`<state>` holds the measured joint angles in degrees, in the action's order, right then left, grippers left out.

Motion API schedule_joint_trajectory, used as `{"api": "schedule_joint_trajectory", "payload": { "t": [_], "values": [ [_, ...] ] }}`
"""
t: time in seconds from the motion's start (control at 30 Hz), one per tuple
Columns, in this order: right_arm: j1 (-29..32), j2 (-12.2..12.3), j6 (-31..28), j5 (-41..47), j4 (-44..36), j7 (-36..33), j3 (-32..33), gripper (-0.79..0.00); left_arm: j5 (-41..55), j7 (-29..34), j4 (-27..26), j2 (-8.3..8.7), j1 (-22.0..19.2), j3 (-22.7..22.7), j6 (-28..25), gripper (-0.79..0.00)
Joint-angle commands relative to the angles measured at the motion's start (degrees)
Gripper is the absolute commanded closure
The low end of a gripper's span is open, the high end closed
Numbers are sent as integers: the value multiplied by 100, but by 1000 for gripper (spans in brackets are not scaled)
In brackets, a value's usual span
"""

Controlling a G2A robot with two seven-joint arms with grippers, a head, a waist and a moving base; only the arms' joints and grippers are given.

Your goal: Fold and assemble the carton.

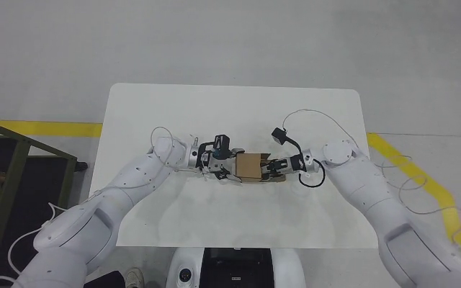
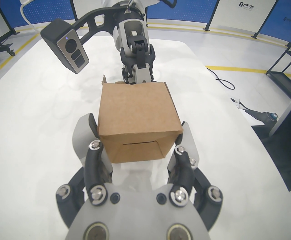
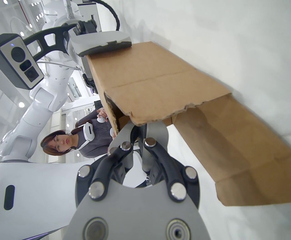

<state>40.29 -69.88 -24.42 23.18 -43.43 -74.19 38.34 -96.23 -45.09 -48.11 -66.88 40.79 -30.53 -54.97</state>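
Position: the carton point(image 1: 251, 167) lies about the middle of the worktop point(image 1: 180, 216), well in from all four edges, its length running between the side edges.

Left gripper point(image 2: 137, 122): it straddles the carton's closed end. One finger point(image 2: 84, 134) lies against each side wall, the pads pressing the cardboard, so the claw is clamped on the carton. The end face between them shows a tucked flap and a narrow slot.

Right gripper point(image 3: 139, 129): it meets the opposite, unclosed end. Its fingers are drawn nearly together and pinch the cardboard just under a flap with a torn, ragged edge. A longer flap point(image 3: 238, 159) hangs loose beside it, against the worktop.

Markings: the carton's visible faces are plain brown. A white panel point(image 2: 246, 11) in the room carries a logo and lettering, not transcribed here.

Surface and room: the worktop is white and matt, with rounded corners. The floor is grey with yellow lines point(image 1: 50, 128). Blue partition panels point(image 2: 45, 9) stand beyond the table, and a black cable point(image 2: 224, 81) trails across the floor.
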Motion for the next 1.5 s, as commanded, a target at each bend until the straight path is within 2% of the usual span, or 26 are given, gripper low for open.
{"api": "schedule_joint_trajectory", "payload": {
  "t": [0.0, 0.43, 0.6, 0.77, 0.93, 1.03, 1.27, 1.47],
  "values": [
    [-17, -27, -49, 52, 94, -36, -1, 0, -1, -7, 12, -5, -2, 1, -3, -600],
    [-132, -222, -256, 265, 613, -180, -9, 0, -4, 9, 66, -65, -27, 41, -37, -600],
    [-189, -179, -285, 251, 819, -282, 103, 0, -10, -4, 103, -75, -40, 37, -31, -591],
    [-214, -30, -261, 138, 900, -306, 292, 0, -25, -32, 124, -80, -43, 35, -26, -597],
    [-257, 136, -317, 186, 1104, 76, 650, 0, -48, -50, 129, -82, -46, 32, -17, -600],
    [-250, 161, -223, 88, 963, 293, 708, 0, -62, -64, 128, -81, -44, 29, -17, -606],
    [-290, 92, -186, -326, 716, 776, 614, 0, -84, -79, 106, -78, -40, 20, -17, -594],
    [-296, -1, -193, -394, 730, 574, 495, 0, -69, -65, 121, -73, -37, -6, -17, -597]
  ]
}}
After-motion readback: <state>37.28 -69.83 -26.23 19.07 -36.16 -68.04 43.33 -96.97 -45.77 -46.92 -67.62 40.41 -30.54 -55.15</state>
